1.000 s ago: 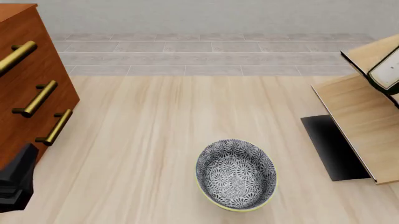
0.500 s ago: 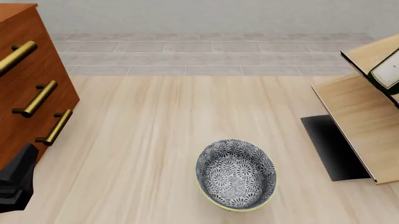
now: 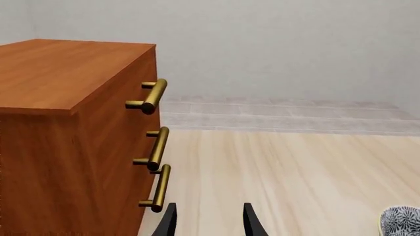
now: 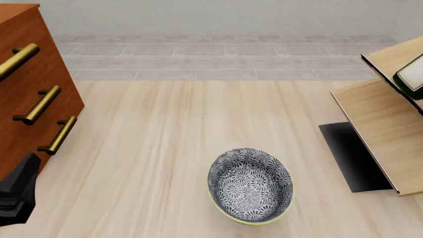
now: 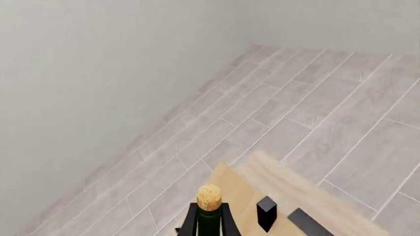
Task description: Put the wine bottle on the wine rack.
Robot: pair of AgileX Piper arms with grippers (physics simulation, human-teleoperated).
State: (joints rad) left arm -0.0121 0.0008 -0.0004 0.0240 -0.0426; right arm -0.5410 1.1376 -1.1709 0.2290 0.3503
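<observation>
Resting at wine rack (image 4: 387, 126), wine bottle (image 5: 208, 216) shows cork just ahead of right claw (image 5: 282, 216); its grip state unclear. Left claw (image 3: 208, 221) open, empty, far off. Glass: likely heavy, slick, breakable; body safest hold.

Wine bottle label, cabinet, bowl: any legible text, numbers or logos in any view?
None readable.
Wine bottle: its white label shows at the front view's right edge, too small and cropped to tell if it carries print.
Drawer cabinet: plain wood, brass handles, no markings.
Bowl: floral pattern only, no characters.
Wine rack: bare panels.
</observation>
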